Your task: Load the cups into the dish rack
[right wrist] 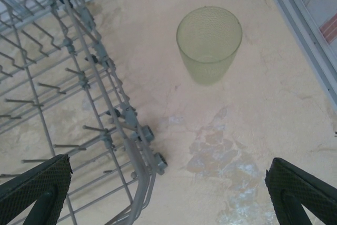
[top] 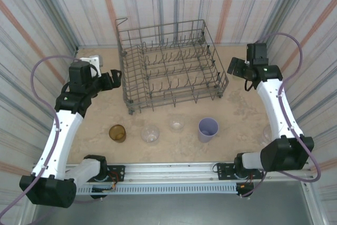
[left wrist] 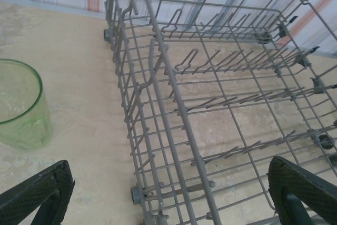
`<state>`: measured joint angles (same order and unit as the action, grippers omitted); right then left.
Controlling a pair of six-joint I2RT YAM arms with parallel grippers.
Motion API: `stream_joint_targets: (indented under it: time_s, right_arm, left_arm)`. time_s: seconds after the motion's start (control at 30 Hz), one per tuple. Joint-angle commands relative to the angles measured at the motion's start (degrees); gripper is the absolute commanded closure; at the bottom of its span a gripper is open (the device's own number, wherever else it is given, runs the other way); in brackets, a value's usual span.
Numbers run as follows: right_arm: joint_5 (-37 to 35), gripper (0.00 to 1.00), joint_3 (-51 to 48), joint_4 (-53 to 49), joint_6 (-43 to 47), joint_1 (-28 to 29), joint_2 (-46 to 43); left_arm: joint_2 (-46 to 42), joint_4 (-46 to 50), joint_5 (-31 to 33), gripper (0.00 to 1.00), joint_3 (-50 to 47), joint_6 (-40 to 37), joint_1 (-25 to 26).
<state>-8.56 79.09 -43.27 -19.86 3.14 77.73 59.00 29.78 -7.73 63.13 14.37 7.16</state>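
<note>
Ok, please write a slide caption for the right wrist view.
Open right gripper above the dish rack corner, with an upright yellow-green cup standing apart beside it.

Seven cups stand on the bench: one amber cup, three clear cups, one lavender cup, and two pale yellow-green ones, a yellow-green cup in the left wrist view and another yellow-green cup in the right wrist view. There is one grey wire dish rack. The pincers number two, a left pincer and a right pincer.
</note>
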Motion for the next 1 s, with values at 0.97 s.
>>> stream_joint_targets:
  time_s: [0.97]
  right_arm:
    - [8.1,0.03,18.7,-5.1,1.8,-1.1,19.4]
  left_arm:
    - [-3.7,-0.6,2.0,0.01,-3.8,-3.3,1.6]
